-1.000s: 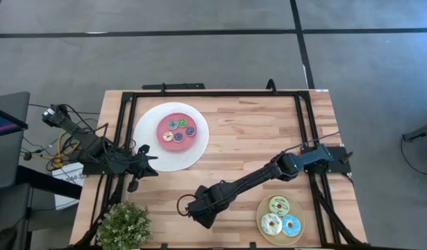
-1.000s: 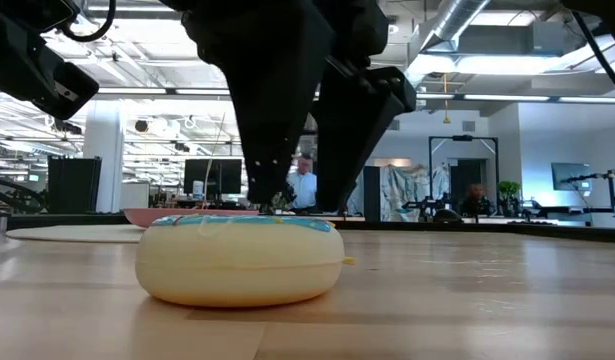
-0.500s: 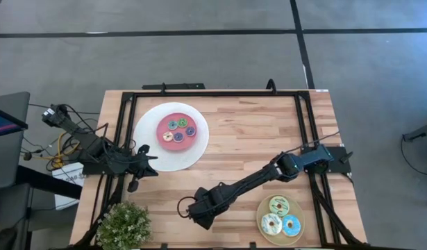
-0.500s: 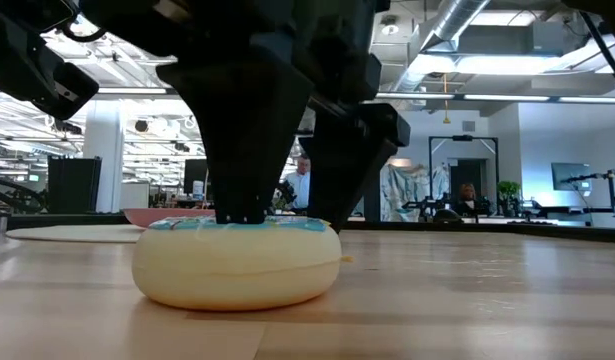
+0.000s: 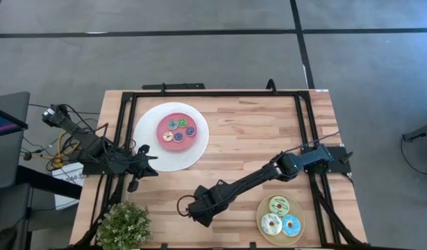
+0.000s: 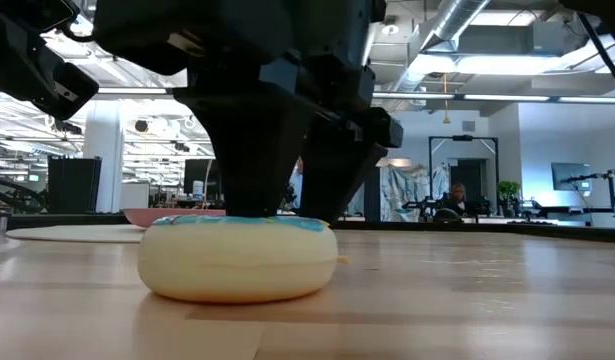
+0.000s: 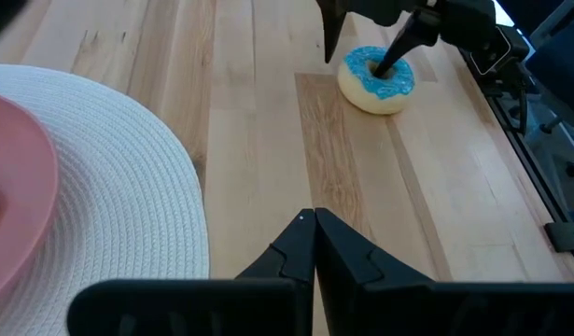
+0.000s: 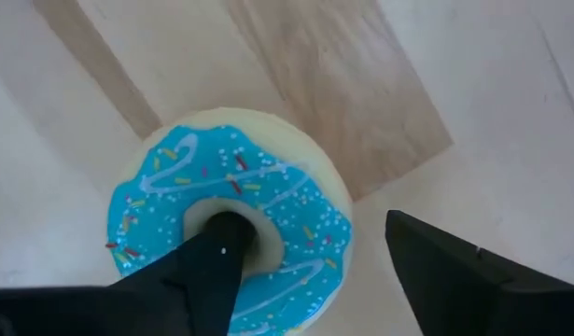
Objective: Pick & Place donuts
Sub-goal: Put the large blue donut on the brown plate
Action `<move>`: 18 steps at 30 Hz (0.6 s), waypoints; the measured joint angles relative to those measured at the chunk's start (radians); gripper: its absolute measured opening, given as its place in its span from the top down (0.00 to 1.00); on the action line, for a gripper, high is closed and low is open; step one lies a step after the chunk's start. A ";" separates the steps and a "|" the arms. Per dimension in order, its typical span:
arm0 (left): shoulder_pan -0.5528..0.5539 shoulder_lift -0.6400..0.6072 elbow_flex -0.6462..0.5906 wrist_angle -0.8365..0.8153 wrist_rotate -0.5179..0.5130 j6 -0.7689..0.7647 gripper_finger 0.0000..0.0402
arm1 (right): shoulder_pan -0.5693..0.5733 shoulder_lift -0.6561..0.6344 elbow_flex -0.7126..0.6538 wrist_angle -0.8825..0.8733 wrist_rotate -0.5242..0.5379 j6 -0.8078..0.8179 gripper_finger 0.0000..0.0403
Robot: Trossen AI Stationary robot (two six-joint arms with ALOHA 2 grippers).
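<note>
At table's front, right gripper (image 8: 305, 257) astride blue donut (image 8: 232, 219) (one finger in hole)

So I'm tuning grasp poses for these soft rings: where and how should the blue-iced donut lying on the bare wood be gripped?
Across one side of its ring, from straight above. The blue-iced donut lies flat, icing up, hole open upward. The right gripper is already placed so: one finger in the hole, the other outside the rim, not yet closed. The left gripper waits by the white plate.
</note>
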 joint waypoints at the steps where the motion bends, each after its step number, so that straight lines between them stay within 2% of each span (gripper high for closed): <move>1: 0.000 0.000 0.000 0.000 0.000 0.000 1.00 | 0.001 0.000 0.000 0.000 0.000 -0.001 0.41; 9: 0.000 0.000 0.000 0.000 0.000 0.000 1.00 | 0.001 0.000 0.000 0.003 -0.005 -0.001 0.57; 18: 0.000 0.000 0.000 0.000 0.000 0.000 1.00 | 0.002 0.000 0.026 -0.017 -0.031 -0.008 0.68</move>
